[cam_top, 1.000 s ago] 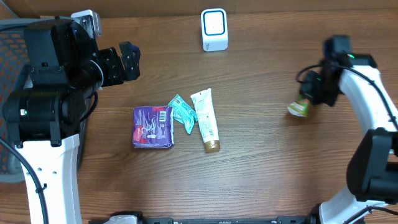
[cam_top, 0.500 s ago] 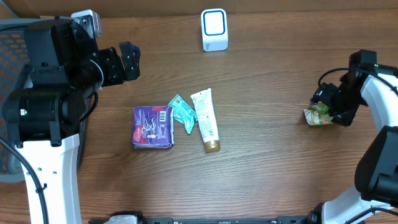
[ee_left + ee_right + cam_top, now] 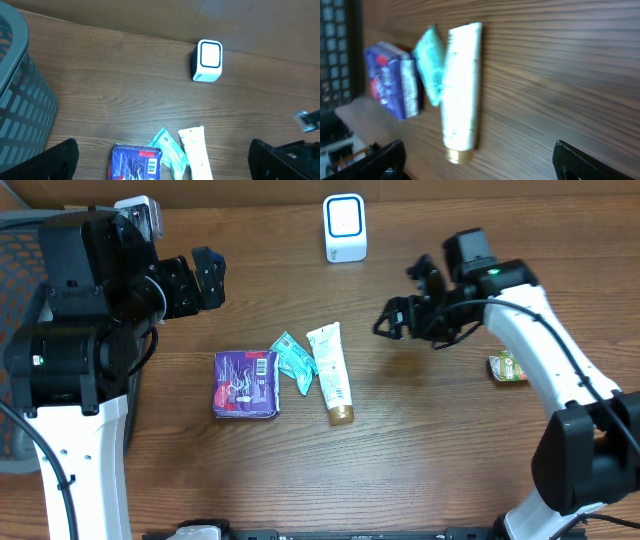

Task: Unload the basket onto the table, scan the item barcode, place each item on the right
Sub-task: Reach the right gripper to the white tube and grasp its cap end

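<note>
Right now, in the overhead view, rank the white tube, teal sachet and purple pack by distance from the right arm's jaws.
1. white tube, right end of the cluster, nearest.
2. teal sachet, middle of the cluster, next to the tube.
3. purple pack, left end, farthest.

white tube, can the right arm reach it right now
Probably yes: the right gripper is open and empty, with only bare table between it and the white tube; the teal packet lies on its far side.

I note a brown wood-grain table [image 3: 420,440], a white scanner [image 3: 345,227] with a blue ring, a purple packet [image 3: 245,384] with a white barcode patch, a teal sachet [image 3: 295,360], a white tube [image 3: 329,370] with a gold cap, a green-and-yellow pouch [image 3: 508,367] and a grey lattice basket [image 3: 20,110].
</note>
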### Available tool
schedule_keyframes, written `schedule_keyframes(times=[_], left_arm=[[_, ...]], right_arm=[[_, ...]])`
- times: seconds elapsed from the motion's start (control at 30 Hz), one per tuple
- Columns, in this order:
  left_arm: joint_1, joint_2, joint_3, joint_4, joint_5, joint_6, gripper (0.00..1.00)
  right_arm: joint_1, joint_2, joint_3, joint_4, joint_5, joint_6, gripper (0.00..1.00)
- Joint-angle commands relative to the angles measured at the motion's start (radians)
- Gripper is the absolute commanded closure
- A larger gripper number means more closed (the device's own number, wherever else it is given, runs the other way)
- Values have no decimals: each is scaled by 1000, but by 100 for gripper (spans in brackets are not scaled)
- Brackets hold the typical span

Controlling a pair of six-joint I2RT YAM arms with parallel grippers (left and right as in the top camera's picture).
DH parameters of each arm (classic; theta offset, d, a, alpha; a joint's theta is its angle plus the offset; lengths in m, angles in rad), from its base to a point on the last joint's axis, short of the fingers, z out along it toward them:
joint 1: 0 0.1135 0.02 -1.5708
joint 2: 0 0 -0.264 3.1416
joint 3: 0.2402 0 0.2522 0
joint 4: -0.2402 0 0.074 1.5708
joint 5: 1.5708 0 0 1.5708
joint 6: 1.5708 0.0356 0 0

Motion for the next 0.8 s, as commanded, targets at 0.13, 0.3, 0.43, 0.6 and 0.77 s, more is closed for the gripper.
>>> schedule_keyframes(times=[0.13,0.3,0.43,0.6,0.77], left_arm=[[0,3,8,3,4,19,0],[0,3,8,3,4,19,0],[0,3,8,3,4,19,1],[0,3,8,3,4,19,0],[0,3,8,3,4,19,0]], right_arm=[[98,115,0,23,-18,25,6],[132,180,0,20,-63,25,12],[169,195,0,9,-60,25,14],[217,208,0,11,37,149,20],[303,208,0,13,140,220,49]])
